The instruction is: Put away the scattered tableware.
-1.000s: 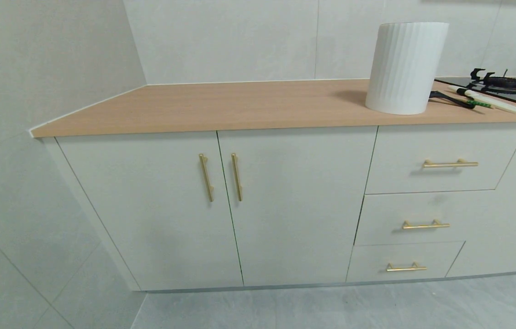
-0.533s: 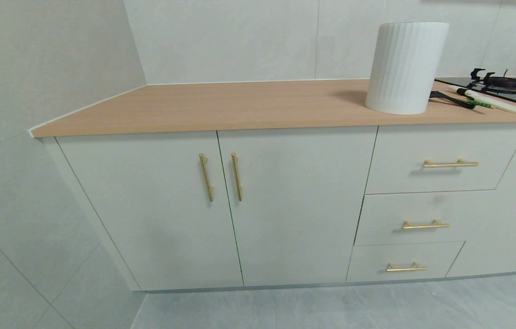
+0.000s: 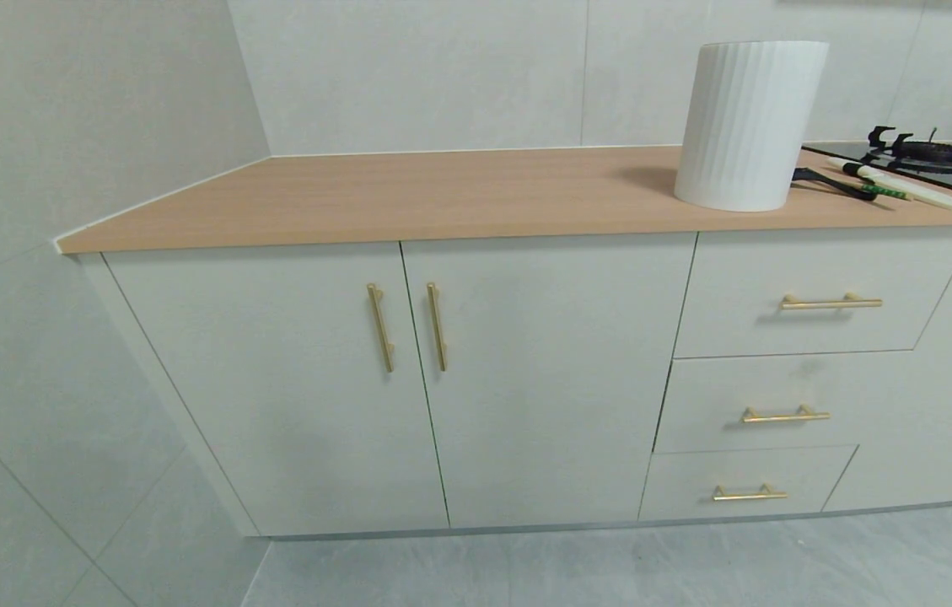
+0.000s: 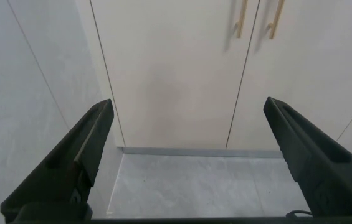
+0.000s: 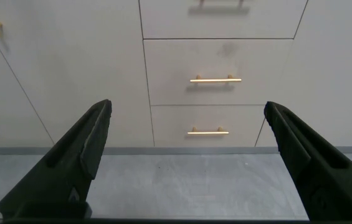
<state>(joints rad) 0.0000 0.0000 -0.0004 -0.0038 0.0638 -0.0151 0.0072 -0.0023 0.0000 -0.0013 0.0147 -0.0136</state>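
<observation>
The left end effector (image 4: 188, 104) and right end effector (image 5: 187, 106) gape empty, well below the utensils (image 3: 880, 181).

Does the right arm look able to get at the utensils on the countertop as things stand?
Probably not yet: the right claw hangs open low before the drawers, while the utensils lie on the countertop.

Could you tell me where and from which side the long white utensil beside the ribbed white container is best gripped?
Probably near the free right end of the long white utensil, from above, pinching across its narrow width. It lies flat on the wooden countertop, and the tall ribbed white container and a black utensil crowd its left end.
</observation>
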